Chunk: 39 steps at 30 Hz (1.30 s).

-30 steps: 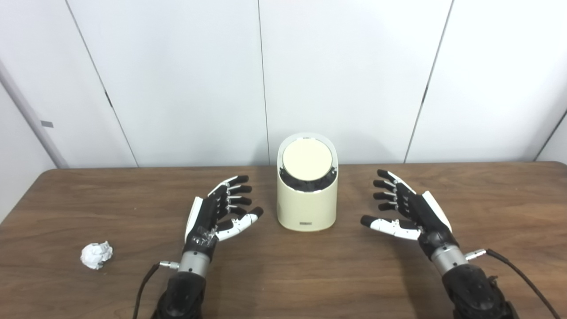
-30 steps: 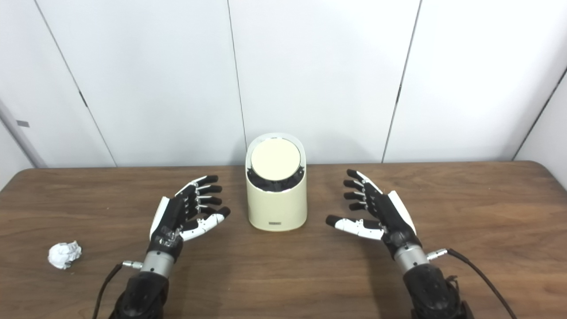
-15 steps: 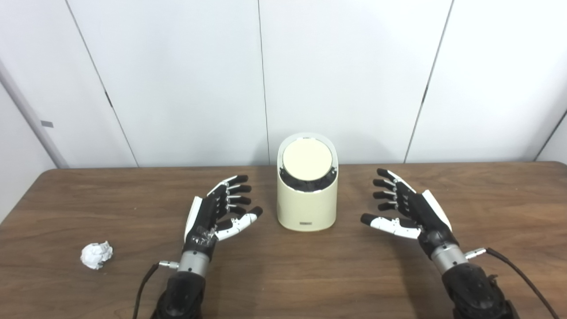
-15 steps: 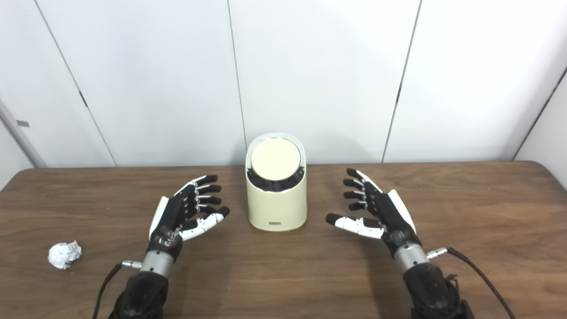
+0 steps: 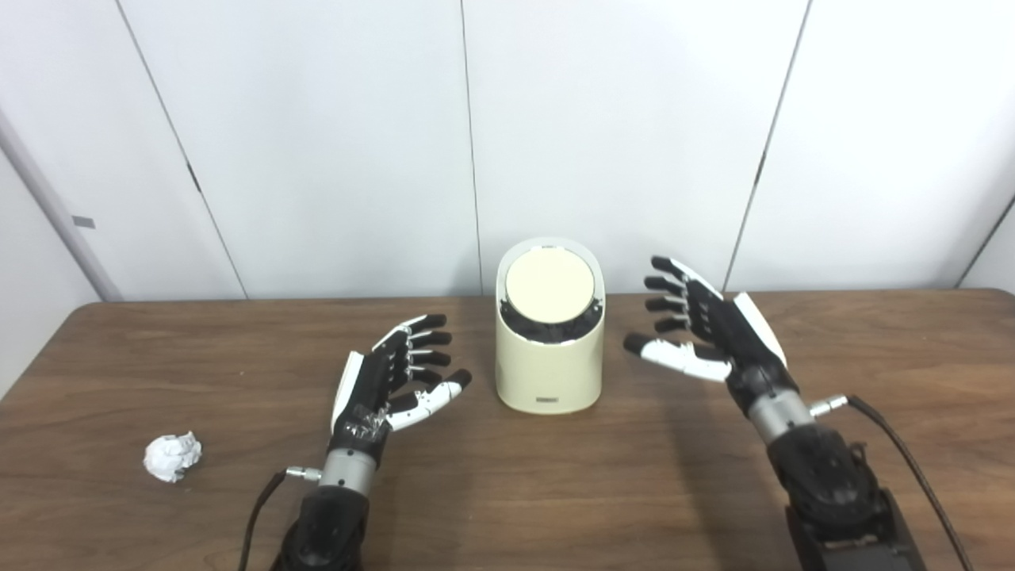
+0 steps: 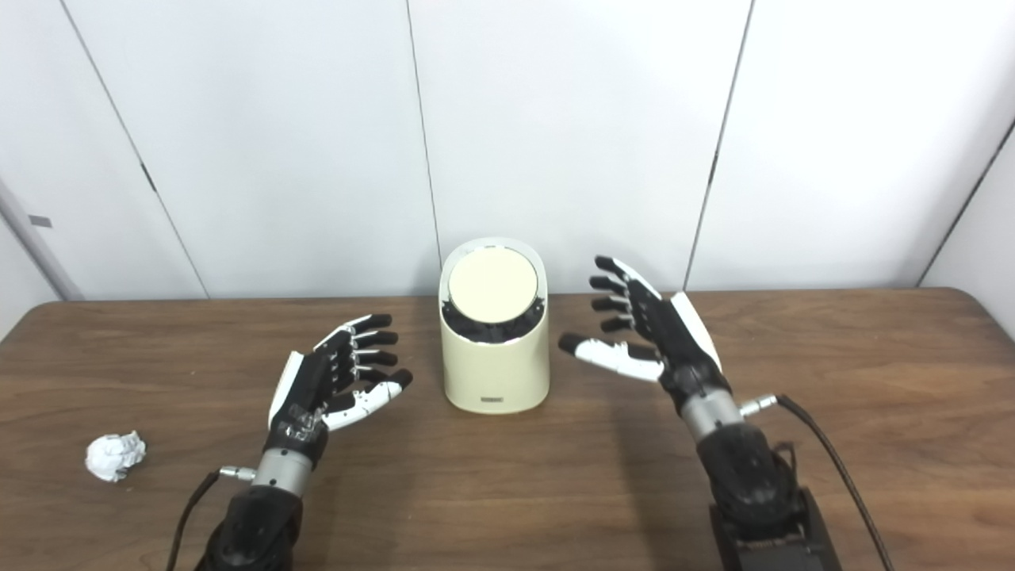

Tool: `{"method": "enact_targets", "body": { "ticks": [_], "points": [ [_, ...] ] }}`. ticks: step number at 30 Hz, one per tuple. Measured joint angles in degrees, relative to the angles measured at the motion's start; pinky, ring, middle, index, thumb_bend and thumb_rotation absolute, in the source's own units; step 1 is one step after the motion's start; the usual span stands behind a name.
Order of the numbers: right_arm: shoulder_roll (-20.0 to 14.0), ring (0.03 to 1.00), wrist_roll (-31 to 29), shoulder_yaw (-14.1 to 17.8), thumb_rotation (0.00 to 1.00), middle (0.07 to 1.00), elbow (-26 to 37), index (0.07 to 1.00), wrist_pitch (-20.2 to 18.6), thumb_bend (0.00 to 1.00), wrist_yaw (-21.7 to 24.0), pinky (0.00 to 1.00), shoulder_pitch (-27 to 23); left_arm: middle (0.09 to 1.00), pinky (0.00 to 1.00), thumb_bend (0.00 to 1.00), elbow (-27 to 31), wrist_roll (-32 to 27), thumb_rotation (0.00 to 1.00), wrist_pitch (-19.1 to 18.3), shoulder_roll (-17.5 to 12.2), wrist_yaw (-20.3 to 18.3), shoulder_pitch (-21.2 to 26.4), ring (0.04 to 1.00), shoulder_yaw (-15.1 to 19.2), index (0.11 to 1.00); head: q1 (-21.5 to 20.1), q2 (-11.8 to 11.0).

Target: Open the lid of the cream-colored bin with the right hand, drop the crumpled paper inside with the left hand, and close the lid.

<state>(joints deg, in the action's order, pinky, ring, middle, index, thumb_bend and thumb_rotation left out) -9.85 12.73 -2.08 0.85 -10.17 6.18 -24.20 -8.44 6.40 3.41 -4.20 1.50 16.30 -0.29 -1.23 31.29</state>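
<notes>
2 hands empty: right hand near bin.

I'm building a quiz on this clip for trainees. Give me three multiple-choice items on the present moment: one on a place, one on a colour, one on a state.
1. Where does the crumpled paper lie?
A. inside the bin
B. on the table, left of the left hand
C. in the right hand

2. What colour is the bin?
A. cream
B. blue
C. black

3. How is the bin's lid?
A. taken off
B. swung wide open
C. closed

Answers:
1 B: the paper sits on the wooden table, well left of the open left hand.
2 A: its body is cream all round.
3 C: the round lid sits in its rim, and the open right hand is beside it, not touching.
</notes>
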Motion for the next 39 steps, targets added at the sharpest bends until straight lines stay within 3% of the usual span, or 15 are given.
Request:
{"method": "enact_targets", "body": {
  "ticks": [13,17,25,39],
  "points": [
    [0.2,0.810,1.5,-1.8,0.42,0.842,0.6,0.874,-3.3,0.73,0.0,0.71,-5.9,0.737,0.58,0.63,0.0,-0.1,0.08,0.0,0.3,0.0,0.0,0.672,-0.2,0.785,0.0,0.1],
    [0.5,0.823,2.1,-2.5,0.40,0.850,0.6,0.875,-6.1,0.73,0.0,0.73,-6.7,0.738,0.58,0.64,0.0,-0.1,0.08,0.0,0.3,0.0,0.0,0.671,-0.2,0.780,-0.1,0.1],
    [1.9,0.826,4.0,-4.1,0.36,0.857,-1.3,0.881,-9.8,0.73,0.0,0.69,-9.6,0.742,0.57,0.63,-0.1,-0.1,0.09,0.0,0.4,0.1,0.0,0.670,-0.2,0.782,0.2,0.1],
    [3.1,0.815,4.7,-5.2,0.35,0.860,-7.0,0.885,-9.8,0.72,-1.4,0.66,-12.1,0.737,0.57,0.63,-0.1,0.0,0.08,0.0,0.5,0.1,0.0,0.664,-0.1,0.781,0.6,0.3]
  ]
}}
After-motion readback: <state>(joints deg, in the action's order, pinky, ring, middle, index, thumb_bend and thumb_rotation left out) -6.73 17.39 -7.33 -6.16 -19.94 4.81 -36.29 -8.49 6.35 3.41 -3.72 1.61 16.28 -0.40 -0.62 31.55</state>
